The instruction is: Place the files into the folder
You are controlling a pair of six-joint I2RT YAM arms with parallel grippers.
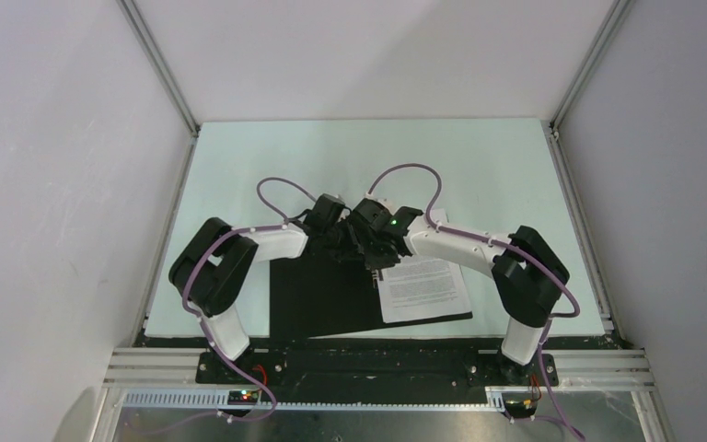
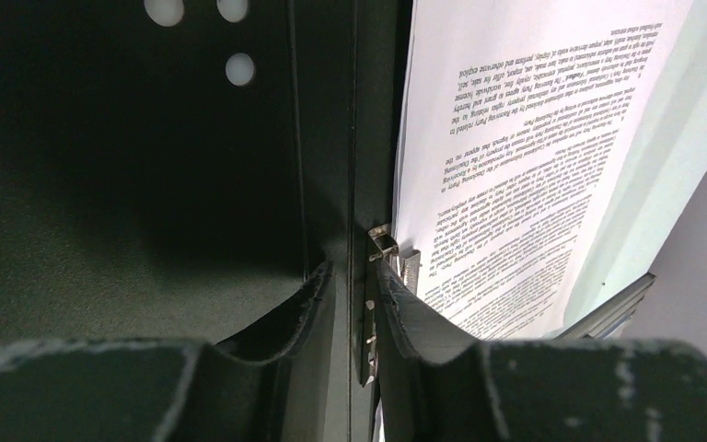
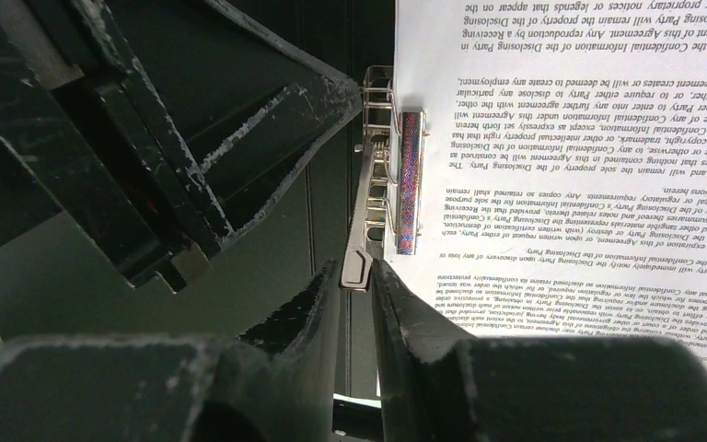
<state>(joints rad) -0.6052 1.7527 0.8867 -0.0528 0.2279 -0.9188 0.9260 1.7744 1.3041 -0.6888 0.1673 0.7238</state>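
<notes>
Right hand (image 3: 357,276) narrow, astride clip (image 3: 409,175) lever, likely working it to clamp files (image 3: 562,184) beneath. Left hand (image 2: 354,285) narrow astride folder (image 2: 147,184) spine; grip unclear, probably steadying.

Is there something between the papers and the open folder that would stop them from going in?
Nothing visible does. The papers already lie on the right inner half of the folder, and the metal clip sits over their edge by the spine.
</notes>
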